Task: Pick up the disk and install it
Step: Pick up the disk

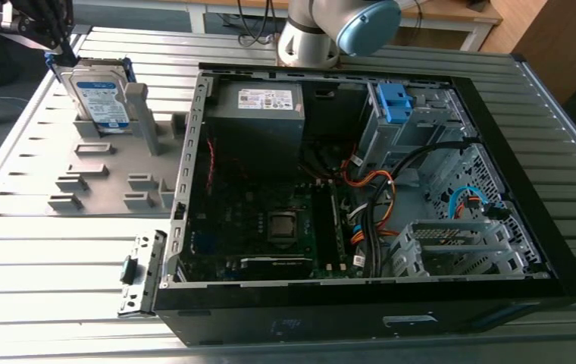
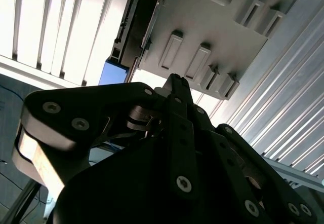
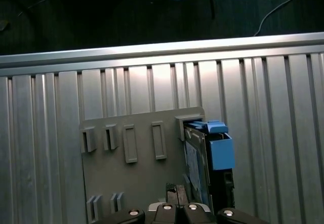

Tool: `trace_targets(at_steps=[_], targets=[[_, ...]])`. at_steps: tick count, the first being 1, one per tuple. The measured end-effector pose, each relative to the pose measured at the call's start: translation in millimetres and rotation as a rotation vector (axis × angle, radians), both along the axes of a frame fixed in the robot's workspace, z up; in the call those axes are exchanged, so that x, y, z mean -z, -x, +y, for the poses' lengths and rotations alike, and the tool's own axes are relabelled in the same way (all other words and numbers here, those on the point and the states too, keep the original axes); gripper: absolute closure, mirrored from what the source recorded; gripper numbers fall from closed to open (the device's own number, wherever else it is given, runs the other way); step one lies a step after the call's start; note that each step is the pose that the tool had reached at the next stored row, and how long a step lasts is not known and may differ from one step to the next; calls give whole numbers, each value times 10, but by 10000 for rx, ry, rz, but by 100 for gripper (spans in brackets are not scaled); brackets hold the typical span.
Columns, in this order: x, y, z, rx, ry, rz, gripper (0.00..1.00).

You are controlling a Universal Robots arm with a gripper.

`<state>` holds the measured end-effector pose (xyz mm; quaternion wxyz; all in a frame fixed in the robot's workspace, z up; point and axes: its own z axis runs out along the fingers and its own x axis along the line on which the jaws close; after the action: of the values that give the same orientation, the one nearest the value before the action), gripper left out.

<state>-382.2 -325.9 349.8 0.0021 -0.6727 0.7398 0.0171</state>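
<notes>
One hard drive, the disk in its blue caddy, stood on edge in a slot of the grey holder plate on the slatted aluminium table. It sat at about ten o'clock from the open computer case in the exterior view and was not yet lifted. The gripper hung over the drive's upper corner at the eleven o'clock end of the plate; whether its tip touched the caddy could not be told. In the second wrist view the gripper showed its fingers drawn together to a narrow point with nothing between them, and the disk lay edge-on and apart from the tip. In the first wrist view the disk sat just beside the gripper, off its centreline rather than under it. The step in hand appeared to be the pick-up, barely begun. Done well, it would call for jaws spread wider than the drive's thin side and centred over its top edge. They would need to grip the flat faces or caddy rails squarely, then pull straight along the slot so the drive would not bind against the holder's posts. Inside the case, a blue bracket marked the drive cage at one o'clock from the motherboard, beside the grey power-supply box. A firm, level hold would matter near the orange and black cables.
</notes>
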Motion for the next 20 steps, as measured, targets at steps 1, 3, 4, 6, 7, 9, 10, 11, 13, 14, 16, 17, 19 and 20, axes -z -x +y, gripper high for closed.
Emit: trace_targets(at_steps=[1, 3, 4, 6, 7, 9, 10, 11, 13, 14, 16, 17, 19, 20], targets=[[0, 0, 0, -12, 0, 0, 89], [0, 1, 1, -35, 1, 1, 89], [0, 1, 1, -47, 1, 0, 89], [0, 0, 0, -72, 1, 0, 89], [0, 0, 0, -85, 1, 0, 89], [0, 0, 0, -107, 1, 1, 89], [0, 0, 0, -119, 1, 0, 89], [0, 0, 0, -131, 2, 0, 89], [0, 0, 0, -157, 2, 0, 89], [0, 0, 0, -169, 2, 0, 89], [0, 0, 0, -194, 2, 0, 89], [0, 0, 0, -207, 2, 0, 89], [0, 0, 0, -237, 2, 0, 89], [0, 0, 0, -252, 2, 0, 89]])
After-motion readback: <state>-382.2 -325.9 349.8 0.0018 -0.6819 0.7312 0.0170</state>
